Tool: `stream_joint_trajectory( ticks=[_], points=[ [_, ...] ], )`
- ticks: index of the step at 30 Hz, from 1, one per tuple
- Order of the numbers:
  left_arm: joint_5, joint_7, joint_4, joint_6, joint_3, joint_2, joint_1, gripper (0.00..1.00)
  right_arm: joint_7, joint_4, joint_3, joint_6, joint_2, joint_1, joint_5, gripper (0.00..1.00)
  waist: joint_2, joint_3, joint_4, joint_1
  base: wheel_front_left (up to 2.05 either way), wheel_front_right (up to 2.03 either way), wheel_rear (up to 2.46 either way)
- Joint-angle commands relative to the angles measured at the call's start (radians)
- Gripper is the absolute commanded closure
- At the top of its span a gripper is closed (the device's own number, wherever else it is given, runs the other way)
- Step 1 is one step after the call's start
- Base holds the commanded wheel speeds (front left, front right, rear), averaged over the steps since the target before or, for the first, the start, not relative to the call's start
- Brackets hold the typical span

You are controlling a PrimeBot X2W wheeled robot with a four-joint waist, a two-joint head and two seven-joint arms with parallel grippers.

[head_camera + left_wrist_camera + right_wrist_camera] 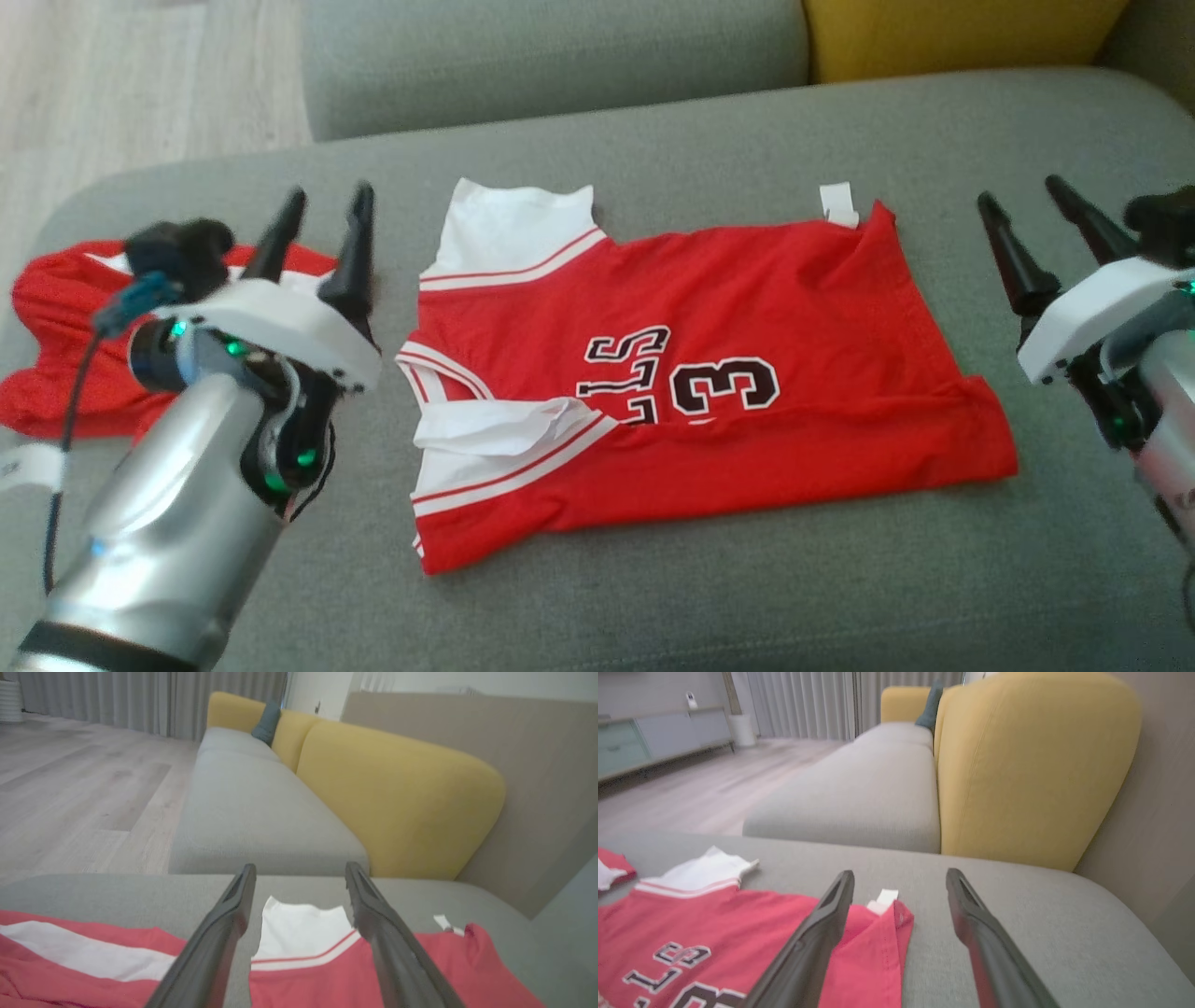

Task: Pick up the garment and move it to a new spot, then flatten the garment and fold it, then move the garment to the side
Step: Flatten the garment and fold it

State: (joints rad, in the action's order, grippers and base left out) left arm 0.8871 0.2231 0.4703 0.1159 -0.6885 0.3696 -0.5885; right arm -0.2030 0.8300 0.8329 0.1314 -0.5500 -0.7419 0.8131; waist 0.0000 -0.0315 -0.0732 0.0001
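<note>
The garment is a red jersey with white trim and black numerals, lying spread on the grey sofa seat. It also shows in the left wrist view and right wrist view. My left gripper hovers just left of the jersey's white sleeves, open, nothing between its fingers. My right gripper stands open to the right of the jersey's hem, apart from it, fingers empty.
A second red-and-white garment lies crumpled at the seat's left end, behind my left arm. A yellow backrest cushion and another grey seat lie beyond. Wooden floor is past the far left edge.
</note>
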Motion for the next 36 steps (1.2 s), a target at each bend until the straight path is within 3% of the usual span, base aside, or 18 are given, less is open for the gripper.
stream_joint_trajectory(
  ticks=[1,7,12,15,20,26,36],
  points=[
    [0.003,0.028,-0.061,0.021,0.089,0.015,-0.03,0.0,-0.041,-0.012,-0.053,-0.001,0.01,0.027,-0.018,0.0,0.0,0.023,0.005,-0.0001,0.0,0.0,0.0],
    [-0.134,0.038,-0.293,0.098,0.291,-0.068,0.136,0.0,-0.058,-0.169,-0.336,-0.001,0.077,0.155,-0.146,0.0,0.0,0.047,0.018,-0.0001,0.0,0.0,0.0],
    [-0.282,0.038,-0.404,0.095,0.359,-0.16,0.323,0.0,-0.059,-0.357,-0.569,-0.001,0.174,0.372,-0.322,0.0,0.0,0.062,0.034,-0.0001,0.0,0.0,0.0],
    [-0.348,0.038,-0.401,0.076,0.366,-0.208,0.415,0.0,-0.059,-0.441,-0.654,-0.001,0.244,0.489,-0.415,0.0,0.0,0.066,0.038,-0.0001,0.0,0.0,0.0],
    [-0.425,0.039,-0.354,0.036,0.367,-0.271,0.522,0.0,-0.059,-0.518,-0.732,-0.001,0.337,0.619,-0.516,0.0,0.0,0.066,0.039,-0.0001,0.0,0.0,0.0],
    [-0.503,0.039,-0.268,-0.001,0.365,-0.302,0.533,0.0,-0.05,-0.565,-0.761,-0.001,0.373,0.646,-0.566,0.0,0.0,0.062,0.026,-0.0001,0.0,0.0,0.0],
    [-0.525,-0.043,0.019,0.035,0.319,-0.307,0.472,0.0,-0.025,-0.599,-0.761,-0.001,0.374,0.642,-0.58,0.0,0.0,0.04,-0.02,-0.0001,0.0,0.0,0.0]
  ],
)
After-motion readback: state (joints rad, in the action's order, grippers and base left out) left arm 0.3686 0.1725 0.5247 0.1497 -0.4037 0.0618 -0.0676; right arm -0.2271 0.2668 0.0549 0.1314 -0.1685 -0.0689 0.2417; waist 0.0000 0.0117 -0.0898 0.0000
